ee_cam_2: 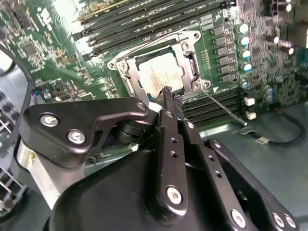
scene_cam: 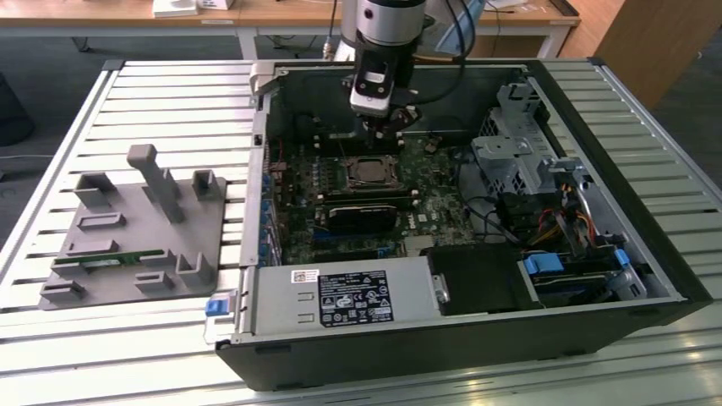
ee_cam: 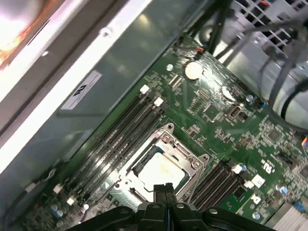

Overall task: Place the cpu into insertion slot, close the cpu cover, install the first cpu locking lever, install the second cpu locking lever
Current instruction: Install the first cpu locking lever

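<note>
Desk: you have a pale slatted metal desk (scene_cam: 169,93) spanning the exterior view.
Floor: dark grey floor (scene_cam: 158,46) lies beyond it.
Furniture: behind you'll see a wooden table (scene_cam: 282,13) with white legs and, at the exterior view's right, a wooden cabinet (scene_cam: 648,42).
Light: bright glare whitens the near slats.

Exterior view looking down from well back over the open computer case (scene_cam: 451,355), both wrist views facing down close, sharing the cpu (ee_cam_2: 161,76) (ee_cam: 161,169)

Hung with gripper (ee_cam: 164,187) fingers pressed together just beside cpu (ee_cam: 160,169). Showed cpu lying flat within window of cover (ee_cam: 190,159), flanked by memory slots (ee_cam: 120,131) on green board (ee_cam: 216,115).
</note>
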`<state>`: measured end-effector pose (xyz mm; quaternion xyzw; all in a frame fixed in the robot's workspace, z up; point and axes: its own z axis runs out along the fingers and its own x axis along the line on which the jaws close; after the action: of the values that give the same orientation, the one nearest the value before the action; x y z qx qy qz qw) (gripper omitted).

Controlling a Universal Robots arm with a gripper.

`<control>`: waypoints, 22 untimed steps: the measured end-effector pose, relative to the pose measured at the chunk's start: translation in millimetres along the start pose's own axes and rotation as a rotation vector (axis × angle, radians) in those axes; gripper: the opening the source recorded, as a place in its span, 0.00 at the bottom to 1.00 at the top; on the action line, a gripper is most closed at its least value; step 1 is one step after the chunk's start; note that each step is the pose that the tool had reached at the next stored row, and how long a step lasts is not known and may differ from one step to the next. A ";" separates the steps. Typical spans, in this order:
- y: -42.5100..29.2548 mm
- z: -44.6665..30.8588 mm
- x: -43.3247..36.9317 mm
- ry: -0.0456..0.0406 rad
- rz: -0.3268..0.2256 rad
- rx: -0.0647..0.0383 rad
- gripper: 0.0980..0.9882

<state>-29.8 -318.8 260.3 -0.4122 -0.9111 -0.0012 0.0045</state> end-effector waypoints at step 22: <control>0.0 0.0 0.0 -0.0005 -0.307 0.003 0.01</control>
<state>-29.9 -318.9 260.3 -0.2682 -0.9634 -0.0005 0.0046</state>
